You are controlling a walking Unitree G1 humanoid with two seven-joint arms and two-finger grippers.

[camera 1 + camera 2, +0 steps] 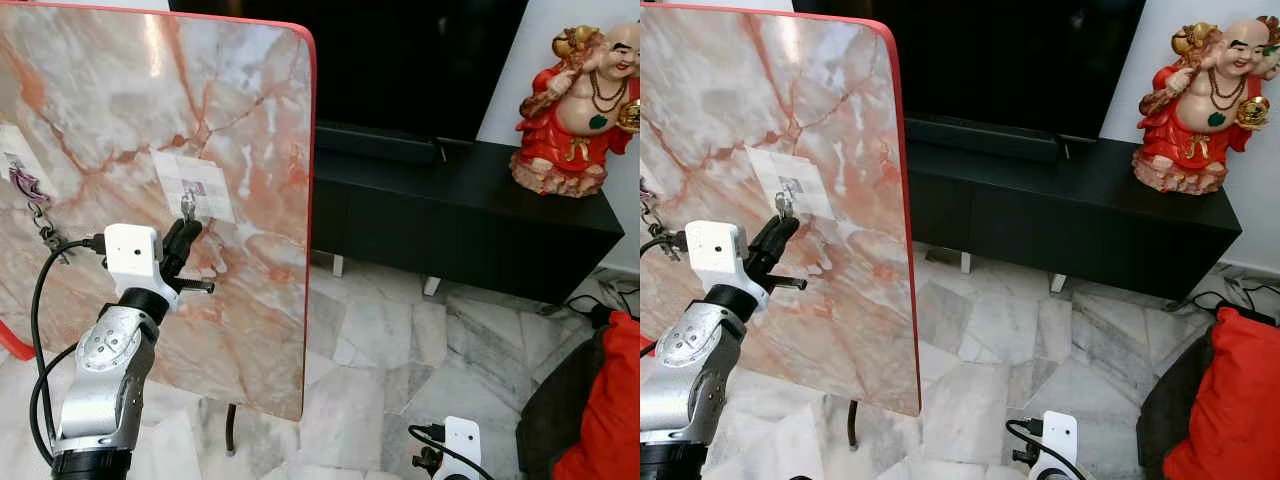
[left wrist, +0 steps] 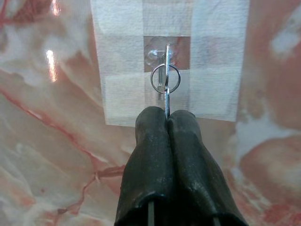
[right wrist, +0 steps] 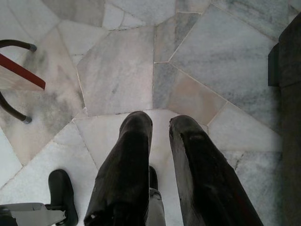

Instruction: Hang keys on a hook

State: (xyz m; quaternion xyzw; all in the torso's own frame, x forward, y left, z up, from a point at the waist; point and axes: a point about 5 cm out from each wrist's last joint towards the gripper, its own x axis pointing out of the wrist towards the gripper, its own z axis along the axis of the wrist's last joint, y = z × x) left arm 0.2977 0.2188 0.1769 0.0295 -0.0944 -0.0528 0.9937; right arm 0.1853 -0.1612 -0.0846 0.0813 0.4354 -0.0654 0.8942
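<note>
Fingers of the left gripper pinch shut on the key, thin, stiff, slippery metal best gripped flat, ring at the hook.

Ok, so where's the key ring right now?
The key ring is at the clear hook taped to the upright marble board, on the robot's left, with its key pinched in the left gripper just below.
</note>
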